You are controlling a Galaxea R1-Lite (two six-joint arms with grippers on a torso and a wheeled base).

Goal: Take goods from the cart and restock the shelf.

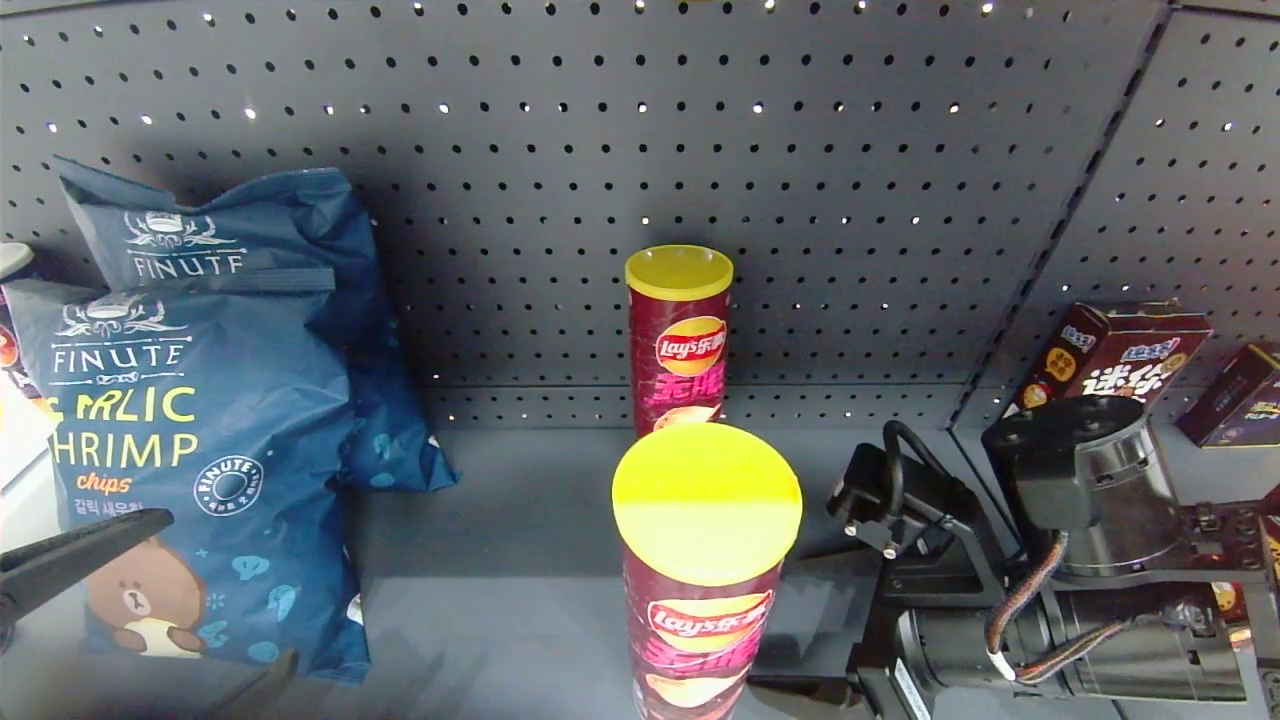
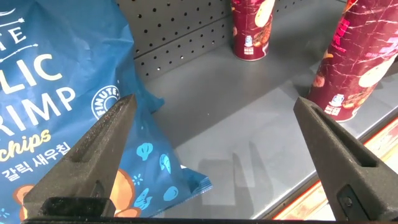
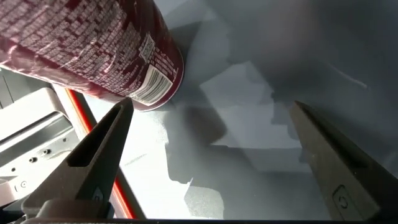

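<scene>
Counting stock on the grey shelf (image 1: 520,540): 2 chip cans, with the front can (image 1: 705,560) upright at lower centre near the shelf's front edge and the rear can (image 1: 679,340) upright at centre by the pegboard back panel (image 1: 800,200). 2 blue shrimp-chip bags (image 1: 200,450) lean at left, and 3 dark boxes (image 1: 1110,350) sit at right. Left gripper (image 2: 214,102) has jaws wide and empty, near the bags; right gripper (image 3: 211,106) has jaws wide and empty, just beside the front can's base.

Left pincer (image 2: 214,101) spread wide; right pincer (image 3: 211,104) likewise, seemingly gripping nothing.
</scene>
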